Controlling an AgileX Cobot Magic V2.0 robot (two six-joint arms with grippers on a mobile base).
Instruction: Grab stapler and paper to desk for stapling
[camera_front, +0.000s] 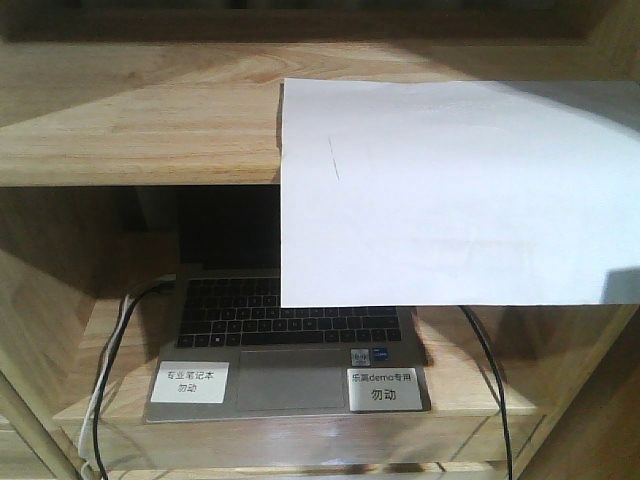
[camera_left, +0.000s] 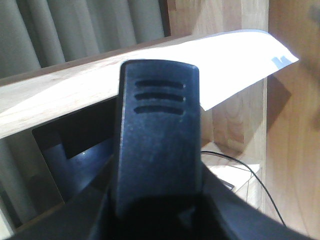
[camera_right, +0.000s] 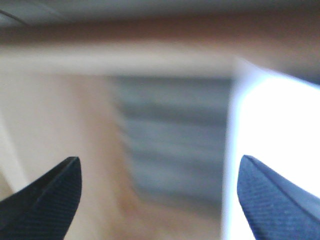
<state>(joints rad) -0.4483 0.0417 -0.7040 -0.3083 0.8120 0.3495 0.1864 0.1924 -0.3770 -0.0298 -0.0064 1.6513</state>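
Plainly the right tool (camera_right: 160, 200), spread, has the paper (camera_right: 275, 140) beside one fingertip; the left tool (camera_left: 156, 222) pinches the stapler (camera_left: 157, 135).

black stapler (camera_left: 157, 135), white paper (camera_front: 450, 190)

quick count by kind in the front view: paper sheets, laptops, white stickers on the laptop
paper sheet: 1
laptop: 1
white stickers: 2
total: 4
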